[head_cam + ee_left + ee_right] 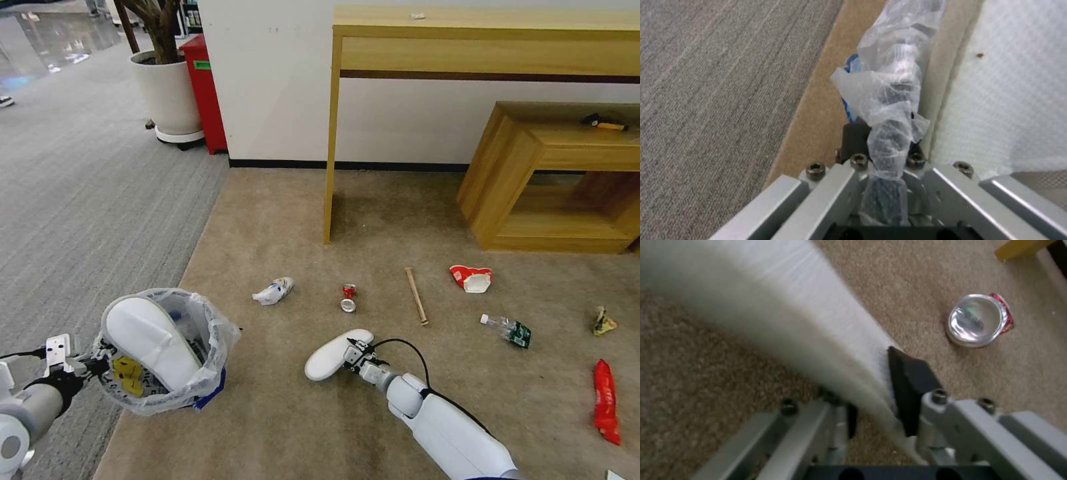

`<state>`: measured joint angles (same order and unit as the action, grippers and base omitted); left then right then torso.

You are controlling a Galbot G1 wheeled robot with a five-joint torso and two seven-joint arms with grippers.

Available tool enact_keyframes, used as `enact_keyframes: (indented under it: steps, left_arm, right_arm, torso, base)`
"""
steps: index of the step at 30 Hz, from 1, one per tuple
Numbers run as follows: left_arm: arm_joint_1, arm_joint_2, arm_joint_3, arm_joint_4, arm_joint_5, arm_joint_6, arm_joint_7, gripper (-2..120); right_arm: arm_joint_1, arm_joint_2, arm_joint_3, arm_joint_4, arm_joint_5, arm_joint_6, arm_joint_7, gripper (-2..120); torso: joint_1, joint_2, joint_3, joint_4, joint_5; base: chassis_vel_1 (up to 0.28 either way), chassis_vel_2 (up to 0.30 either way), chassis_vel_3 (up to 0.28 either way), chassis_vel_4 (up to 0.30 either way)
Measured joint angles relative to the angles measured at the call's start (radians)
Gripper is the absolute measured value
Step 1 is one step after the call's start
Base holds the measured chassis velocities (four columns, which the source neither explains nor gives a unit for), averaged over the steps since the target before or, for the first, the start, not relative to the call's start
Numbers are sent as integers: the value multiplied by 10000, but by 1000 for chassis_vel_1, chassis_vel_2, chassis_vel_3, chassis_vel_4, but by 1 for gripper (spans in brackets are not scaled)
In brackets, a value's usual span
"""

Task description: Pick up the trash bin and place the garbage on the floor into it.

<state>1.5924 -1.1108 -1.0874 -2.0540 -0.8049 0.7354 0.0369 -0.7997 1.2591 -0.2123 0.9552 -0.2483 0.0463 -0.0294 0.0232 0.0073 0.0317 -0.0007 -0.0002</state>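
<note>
Crinkly translucent plastic lines the small round dark trash bin (167, 353), which hangs at the robot's left with its rim pinched by the left pincer (100, 367); one white slipper sole (150, 347) already stands in it. The right pincer (353, 355) is closing on the edge of the second white slipper sole (330, 353), low over the tan carpet (280, 220). To do this well, I'd lift the sole clear, carry it flat over the bin mouth and release only once it is above the liner. The crushed red can (348, 297), wooden stick (417, 295), paper cup (472, 278), clear bottle (507, 329) and red wrapper (605, 401) lie scattered beyond, before a pale wooden worktop (487, 40) and white wall (267, 80).
</note>
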Motion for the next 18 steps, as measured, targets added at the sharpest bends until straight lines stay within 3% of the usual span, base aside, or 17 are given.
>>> enact_keyframes:
  steps: [4,7,11,13,15,17,18]
  left_arm:
    - [18,6,81,-138,-1,0,-79,0]
    - [45,3,123,-225,18,0,-88,0]
    - [88,7,203,-451,32,1,-93,0]
    - [89,27,242,-551,38,0,-101,0]
    - [76,84,350,-744,40,0,-128,0]
    - [74,92,371,-766,40,0,-136,0]
    - [64,129,475,-852,42,1,-191,0]
  right_arm:
    - [-57,115,120,85,926,-194,107,3]
    - [-119,190,298,285,1761,-327,302,2]
    - [-226,87,933,1513,2560,-399,536,2]
    - [-263,-129,1148,2467,2866,-552,599,2]
    - [-181,-687,1393,4431,3750,-1176,698,2]
    - [-134,-776,1404,4696,3924,-1281,704,2]
    - [163,-1134,1400,5807,4894,-1829,731,2]
  torso:
    - [0,0,0,0,0]
    - [0,-1,1,1,1]
    - [0,-1,1,0,2]
    - [0,-1,0,1,0]
    - [0,-1,0,-2,0]
    - [0,-1,0,-3,1]
    - [0,-1,0,-4,0]
  base:
    - [0,0,0,0]
    - [0,0,0,0]
    - [0,0,0,0]
    - [0,0,0,0]
    - [0,0,0,0]
    - [0,0,0,0]
    - [0,0,0,0]
